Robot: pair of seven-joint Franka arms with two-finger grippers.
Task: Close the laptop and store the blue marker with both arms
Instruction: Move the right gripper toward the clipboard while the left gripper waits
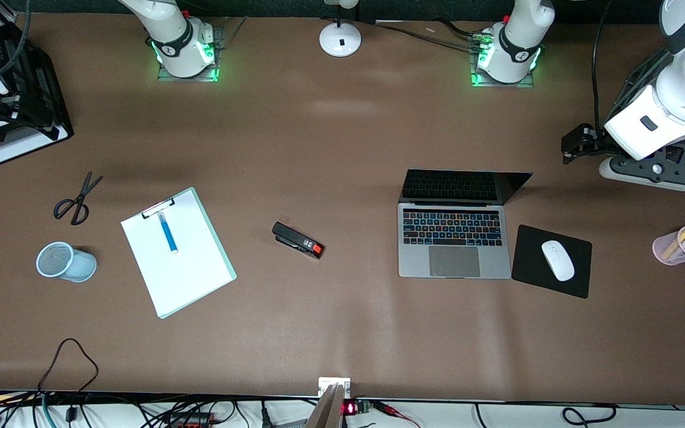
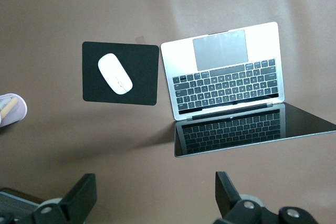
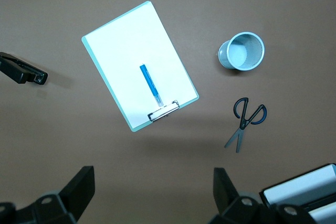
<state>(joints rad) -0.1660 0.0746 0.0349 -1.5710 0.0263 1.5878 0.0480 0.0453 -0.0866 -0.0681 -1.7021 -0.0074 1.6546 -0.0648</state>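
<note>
The laptop [image 1: 454, 238] lies open on the table toward the left arm's end, its keys lit and its screen dark; it also shows in the left wrist view [image 2: 226, 72]. The blue marker [image 1: 168, 233] lies on a white clipboard [image 1: 188, 273] toward the right arm's end, and also shows in the right wrist view [image 3: 150, 85]. My left gripper [image 1: 569, 147] [image 2: 152, 198] is open and empty, up in the air beside the laptop's screen edge. My right gripper [image 3: 152, 192] is open and empty, high over the table by the clipboard's clip end.
A black stapler [image 1: 298, 239] lies between clipboard and laptop. A white mouse [image 1: 558, 260] sits on a black mouse pad [image 1: 527, 273] beside the laptop. A pink pen cup [image 1: 675, 249], a blue mesh cup [image 1: 66, 261], scissors [image 1: 78, 199] and a black tray [image 1: 33, 89] flank them.
</note>
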